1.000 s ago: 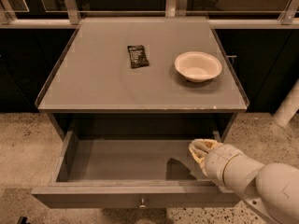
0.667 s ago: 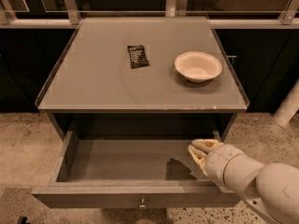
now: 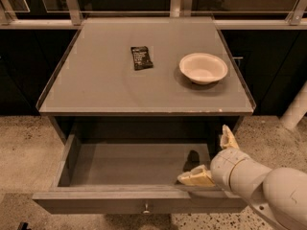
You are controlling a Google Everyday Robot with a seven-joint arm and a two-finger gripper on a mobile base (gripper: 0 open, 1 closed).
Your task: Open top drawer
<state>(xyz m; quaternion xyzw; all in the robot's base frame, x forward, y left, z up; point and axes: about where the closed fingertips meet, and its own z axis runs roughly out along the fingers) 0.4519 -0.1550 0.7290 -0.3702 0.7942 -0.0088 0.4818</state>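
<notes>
Top drawer (image 3: 139, 164) pulled well out below worktop (image 3: 96, 80), hand (image 3: 213, 158) at its front right corner, fingers (image 3: 196, 178) spread wide, gripping nothing.

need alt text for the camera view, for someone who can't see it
The top drawer of a grey cabinet stands pulled well out, showing its shallow grey inside. The robot's gripper is at the drawer's right front corner, jaws apart. On the cabinet top lie a dark snack packet and a white bowl.

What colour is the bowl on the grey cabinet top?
The bowl is cream-white, shown best in the camera view; the gripper is open over the top drawer.
</notes>
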